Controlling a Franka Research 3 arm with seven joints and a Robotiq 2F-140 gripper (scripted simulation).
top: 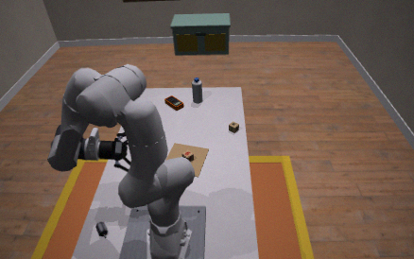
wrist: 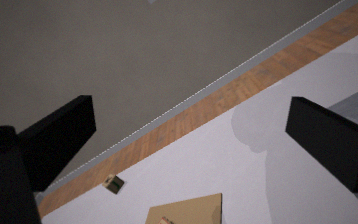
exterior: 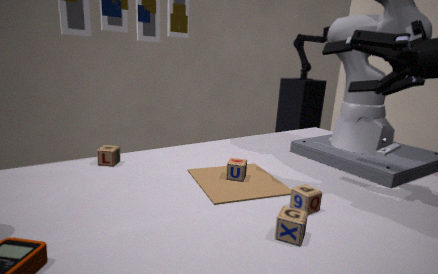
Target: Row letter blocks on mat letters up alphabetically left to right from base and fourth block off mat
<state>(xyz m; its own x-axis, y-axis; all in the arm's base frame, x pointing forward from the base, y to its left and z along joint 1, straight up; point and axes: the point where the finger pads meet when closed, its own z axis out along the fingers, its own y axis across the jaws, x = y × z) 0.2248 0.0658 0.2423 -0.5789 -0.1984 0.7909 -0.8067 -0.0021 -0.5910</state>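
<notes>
In the exterior view, the nearest block, topped G [exterior: 292, 214], stands on the bench [top: 225, 189] [exterior: 126, 215] [wrist: 205, 155], with the block showing 9 and Q [exterior: 305, 199] close behind it; whether they touch I cannot tell. A finger coming down between them could knock one askew. Farther back, the block showing U on its side [top: 187, 156] [exterior: 236, 170] [wrist: 166, 220] already sits on the mat [top: 201, 155] [exterior: 216, 193] [wrist: 202, 205], so a row begun without room could push it or run off the edge. The block showing L on its side [top: 233, 127] [exterior: 108, 156] [wrist: 113, 184] lies farthest off, well apart; picking by side letters could choose the wrong block. The tool [top: 128, 150] [exterior: 348, 67] [wrist: 191, 114] hangs above the bench with its fingers wide apart and nothing between them.

The blocks are cubes, with no long axis. The G reads roughly upright from the exterior side, facing the base, so it probably needs a big turn. The other top marks are too small or slanted to read surely. The mat block's sides look skewed to the mat's edges.
</notes>
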